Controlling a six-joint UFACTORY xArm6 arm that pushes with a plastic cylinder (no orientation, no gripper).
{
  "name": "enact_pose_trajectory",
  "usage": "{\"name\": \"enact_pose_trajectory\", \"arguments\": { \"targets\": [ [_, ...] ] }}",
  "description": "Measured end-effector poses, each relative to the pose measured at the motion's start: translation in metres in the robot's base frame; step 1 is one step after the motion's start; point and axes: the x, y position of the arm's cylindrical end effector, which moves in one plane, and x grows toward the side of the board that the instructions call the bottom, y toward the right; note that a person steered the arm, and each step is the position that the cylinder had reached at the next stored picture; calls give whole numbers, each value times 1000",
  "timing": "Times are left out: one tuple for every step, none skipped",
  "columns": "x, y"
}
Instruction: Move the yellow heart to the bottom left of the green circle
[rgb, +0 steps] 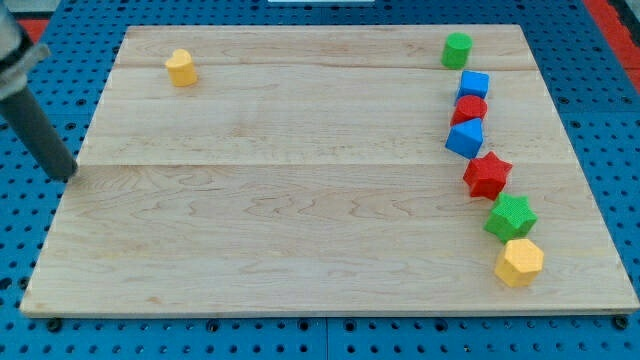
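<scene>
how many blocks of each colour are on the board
yellow: 2, the heart and the hexagon
green: 2, the circle and the star
blue: 2, and
red: 2, and the star
total: 8

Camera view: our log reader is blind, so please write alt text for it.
A wooden board holds a yellow heart near the view's top left and a green circle at top right, heading a column of six more blocks down the right side. My tip sits off the board's left edge.
</scene>
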Motion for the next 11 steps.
{"name": "enact_pose_trajectory", "arguments": {
  "targets": [
    [-3,-1],
    [-29,0],
    [-112,1],
    [-137,46],
    [-166,119],
    [-182,136],
    [-185,212],
    [-185,289],
    [-195,331],
    [-203,374],
    [-200,422]
  ]
}}
